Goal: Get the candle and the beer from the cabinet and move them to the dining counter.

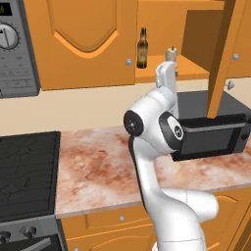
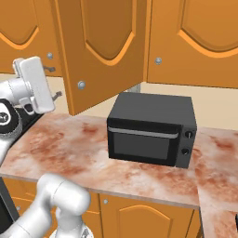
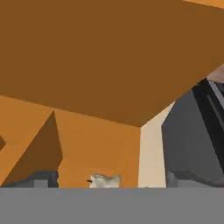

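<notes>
The orange wall cabinet [image 1: 162,73] stands open, its door [image 1: 223,54] swung out to the right. On its lower shelf the brown beer [image 1: 142,47] stands upright at the left. The cream candle [image 1: 171,52] sits to its right, partly hidden behind my hand. My gripper [image 1: 169,63] is raised just below and in front of the candle. In the hand view the dark fingertips [image 3: 40,179] stand wide apart, so my gripper [image 3: 107,183] is open, with the candle [image 3: 105,180] low between them, not gripped. The dining counter is out of view.
A black microwave [image 1: 211,130] sits on the marbled worktop [image 1: 98,166] under the open door [image 2: 102,51], close to my arm's right. A black stove [image 1: 24,171] lies at the left, with a grey wall oven [image 1: 14,49] above it.
</notes>
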Tool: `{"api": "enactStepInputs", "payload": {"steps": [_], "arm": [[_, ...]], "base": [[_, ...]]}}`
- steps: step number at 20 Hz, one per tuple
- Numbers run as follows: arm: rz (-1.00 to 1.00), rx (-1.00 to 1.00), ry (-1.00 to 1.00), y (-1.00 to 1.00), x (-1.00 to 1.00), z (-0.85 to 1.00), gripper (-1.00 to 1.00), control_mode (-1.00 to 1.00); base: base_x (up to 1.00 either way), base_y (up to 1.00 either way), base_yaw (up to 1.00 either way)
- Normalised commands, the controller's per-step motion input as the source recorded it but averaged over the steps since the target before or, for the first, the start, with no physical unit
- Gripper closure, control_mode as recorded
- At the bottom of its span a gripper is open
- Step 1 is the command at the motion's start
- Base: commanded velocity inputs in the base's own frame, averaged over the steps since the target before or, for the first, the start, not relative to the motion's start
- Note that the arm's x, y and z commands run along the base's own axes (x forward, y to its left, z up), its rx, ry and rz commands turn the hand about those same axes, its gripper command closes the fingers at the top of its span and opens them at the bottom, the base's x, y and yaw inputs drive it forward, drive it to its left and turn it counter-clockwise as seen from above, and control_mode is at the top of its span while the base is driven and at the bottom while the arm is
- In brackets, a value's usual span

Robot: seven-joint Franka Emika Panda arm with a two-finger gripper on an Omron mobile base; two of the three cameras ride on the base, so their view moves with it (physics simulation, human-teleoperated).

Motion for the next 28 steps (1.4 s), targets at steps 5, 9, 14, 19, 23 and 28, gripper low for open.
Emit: {"api": "enactStepInputs", "payload": {"steps": [5, 9, 14, 19, 23, 28], "arm": [[-0.32, 0.10, -0.08, -0.17, 0.15, 0.00, -1.00, -1.00], [-0.15, 0.15, -0.23, -0.36, 0.05, -0.05, -1.00, -1.00], [-0.11, 0.11, -0.28, -0.28, 0.12, -0.16, -1.00, -1.00], [-0.09, 0.09, -0.26, -0.18, 0.29, -0.28, -1.00, -1.00], [-0.07, 0.15, -0.21, -0.11, 0.36, -0.31, -1.00, -1.00], [-0.06, 0.18, -0.19, -0.04, 0.39, -0.30, -1.00, -1.00]], "base": [[0.00, 0.00, 0.00], [0.00, 0.00, 0.00], [0.00, 0.00, 0.00], [0.00, 0.00, 0.00], [0.00, 0.00, 0.00], [0.00, 0.00, 0.00]]}}
